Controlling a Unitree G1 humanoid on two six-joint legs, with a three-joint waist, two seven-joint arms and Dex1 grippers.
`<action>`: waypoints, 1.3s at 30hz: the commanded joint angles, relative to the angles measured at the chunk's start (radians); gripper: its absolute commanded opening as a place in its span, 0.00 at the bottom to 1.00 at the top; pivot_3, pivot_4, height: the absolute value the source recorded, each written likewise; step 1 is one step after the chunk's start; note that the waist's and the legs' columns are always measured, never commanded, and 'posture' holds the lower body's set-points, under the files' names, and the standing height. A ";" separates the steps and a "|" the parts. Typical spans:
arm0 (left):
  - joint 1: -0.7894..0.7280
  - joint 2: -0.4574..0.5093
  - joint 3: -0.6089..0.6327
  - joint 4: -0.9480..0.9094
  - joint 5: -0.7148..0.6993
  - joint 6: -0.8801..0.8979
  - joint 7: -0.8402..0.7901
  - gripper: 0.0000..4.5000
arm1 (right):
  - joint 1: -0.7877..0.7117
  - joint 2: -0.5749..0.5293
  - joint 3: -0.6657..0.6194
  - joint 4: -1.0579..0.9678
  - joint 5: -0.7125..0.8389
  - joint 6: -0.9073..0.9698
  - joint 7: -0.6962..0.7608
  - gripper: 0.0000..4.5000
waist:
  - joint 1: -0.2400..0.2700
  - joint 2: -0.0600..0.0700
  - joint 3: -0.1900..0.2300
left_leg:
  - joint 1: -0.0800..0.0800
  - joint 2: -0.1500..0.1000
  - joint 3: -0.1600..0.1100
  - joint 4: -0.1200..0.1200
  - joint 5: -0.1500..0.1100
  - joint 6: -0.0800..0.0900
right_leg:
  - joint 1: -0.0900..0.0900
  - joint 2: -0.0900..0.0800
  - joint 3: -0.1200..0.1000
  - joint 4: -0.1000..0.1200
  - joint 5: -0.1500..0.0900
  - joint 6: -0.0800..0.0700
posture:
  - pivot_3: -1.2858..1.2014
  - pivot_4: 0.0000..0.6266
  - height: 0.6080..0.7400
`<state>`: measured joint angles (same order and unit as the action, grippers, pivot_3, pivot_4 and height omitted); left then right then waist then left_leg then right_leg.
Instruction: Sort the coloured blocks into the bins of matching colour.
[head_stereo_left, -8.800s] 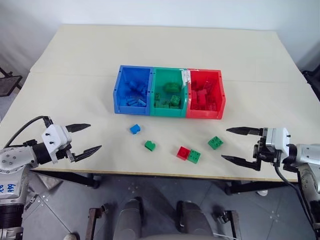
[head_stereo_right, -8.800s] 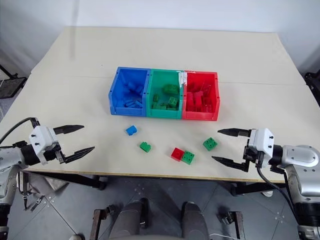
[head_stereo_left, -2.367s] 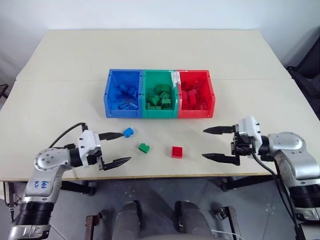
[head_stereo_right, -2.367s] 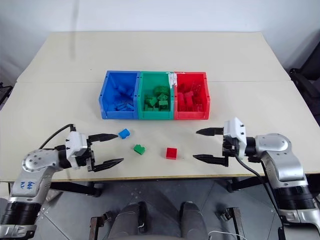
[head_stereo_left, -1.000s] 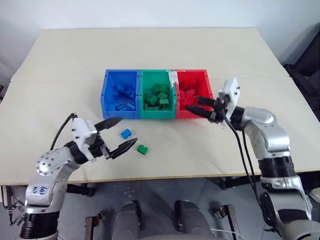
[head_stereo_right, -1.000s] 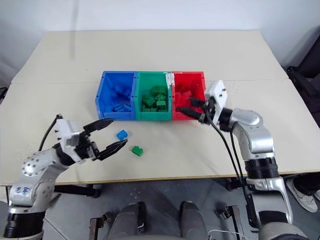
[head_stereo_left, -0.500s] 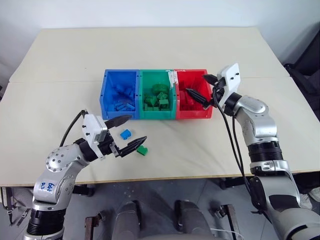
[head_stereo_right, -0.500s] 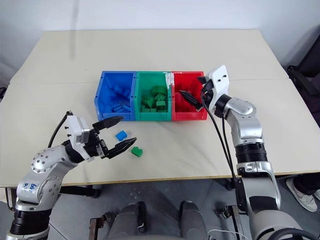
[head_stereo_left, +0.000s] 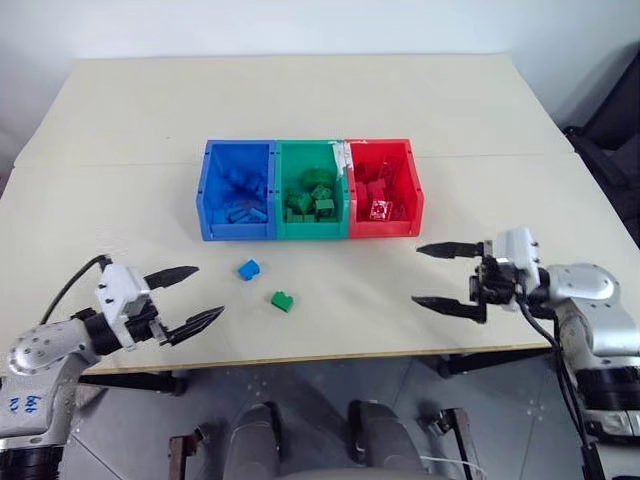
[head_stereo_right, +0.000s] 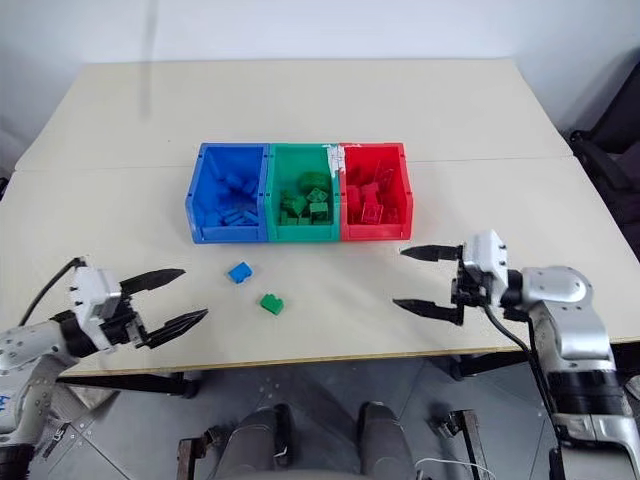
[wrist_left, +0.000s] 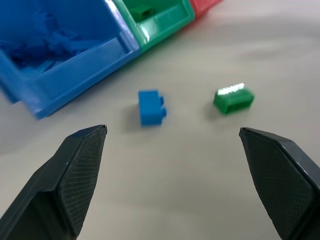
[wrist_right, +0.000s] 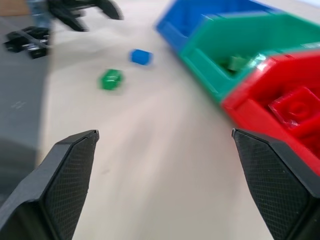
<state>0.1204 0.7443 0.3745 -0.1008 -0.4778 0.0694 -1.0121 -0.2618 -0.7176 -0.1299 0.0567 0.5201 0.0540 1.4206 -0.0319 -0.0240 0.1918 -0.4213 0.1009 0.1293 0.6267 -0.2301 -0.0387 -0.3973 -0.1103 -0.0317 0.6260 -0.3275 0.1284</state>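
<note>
Three joined bins stand mid-table: blue bin (head_stereo_left: 212, 193), green bin (head_stereo_left: 284, 192) and red bin (head_stereo_left: 413, 193), each holding several blocks of its own colour. A blue block (head_stereo_left: 248, 269) and a green block (head_stereo_left: 283, 300) lie loose on the table in front of the blue and green bins. My left gripper (head_stereo_left: 187, 297) hangs open and empty near the front left edge, left of both loose blocks. My right gripper (head_stereo_left: 428, 275) is open and empty in front of the red bin, pointing left. In the left wrist view the blue block (wrist_left: 151, 107) and green block (wrist_left: 233, 99) lie beyond the open fingers.
The beige table (head_stereo_left: 320, 110) stretches bare behind the bins and to both sides. Its front edge runs just below both grippers. A dark chair (head_stereo_left: 612, 130) stands off the table's right side.
My right gripper opened at the red bin and has drawn back to the front right, empty; a red block now lies in that bin. My left gripper pulled back left from the loose blocks.
</note>
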 joint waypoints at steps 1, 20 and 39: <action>0.035 0.050 0.071 0.074 0.002 -0.051 -0.069 1.00 | 0.038 -0.029 -0.053 -0.036 0.050 -0.010 0.039 0.99 | 0.000 0.000 0.000 | 0.000 0.000 0.000 0.000 0.000 0.000 | 0.000 0.000 0.000 0.000 0.000 0.000 | 0.52 0.24 1.00; -0.433 0.036 -0.493 -0.035 0.230 0.065 -0.172 1.00 | 0.110 -0.045 -0.066 -0.145 0.069 0.053 -0.012 0.99 | 0.008 0.000 0.000 | 0.000 0.000 0.001 0.003 -0.002 0.000 | 0.001 -0.002 -0.005 0.002 0.000 0.000 | 0.52 0.24 1.00; -0.684 -0.022 -0.701 0.237 0.436 -0.018 -0.240 0.33 | 0.295 -0.015 -0.107 -0.319 0.091 0.067 -0.174 1.00 | 0.032 0.000 0.000 | 0.000 0.000 0.001 0.009 -0.002 0.001 | 0.002 -0.001 -0.005 0.003 0.000 0.000 | 0.52 0.24 1.00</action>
<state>-0.5649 0.7187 -0.3295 0.1130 -0.0731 0.0510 -1.2631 0.0272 -0.7343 -0.2049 -0.2386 0.5922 0.1334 1.2507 0.0000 -0.0238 0.1917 -0.4212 0.1011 0.1303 0.6363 -0.2321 -0.0376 -0.3945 -0.1118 -0.0371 0.6295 -0.3273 0.1287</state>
